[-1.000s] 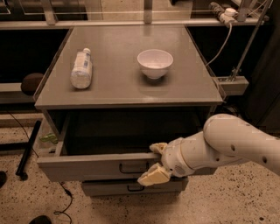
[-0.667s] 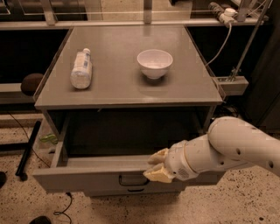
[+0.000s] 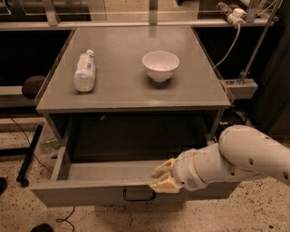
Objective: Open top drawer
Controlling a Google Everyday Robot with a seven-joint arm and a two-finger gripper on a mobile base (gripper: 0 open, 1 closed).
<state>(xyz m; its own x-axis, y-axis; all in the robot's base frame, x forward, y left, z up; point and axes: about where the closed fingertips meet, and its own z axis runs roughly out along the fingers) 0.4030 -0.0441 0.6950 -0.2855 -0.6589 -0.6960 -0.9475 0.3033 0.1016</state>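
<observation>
The grey cabinet fills the middle of the frame. Below its top, the top drawer stands well out toward the bottom edge, its inside open to view. My white arm comes in from the lower right. On the cabinet top a plastic bottle lies at upper left and a white bowl stands at upper centre, well apart. My gripper clasps the drawer's front rim, one finger inside and one outside, just above and right of the black handle.

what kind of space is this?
Probably a lab or workshop: grey metal cabinet, power strip, speckled floor. The gripper sits at the open top drawer, on its front rim.
</observation>
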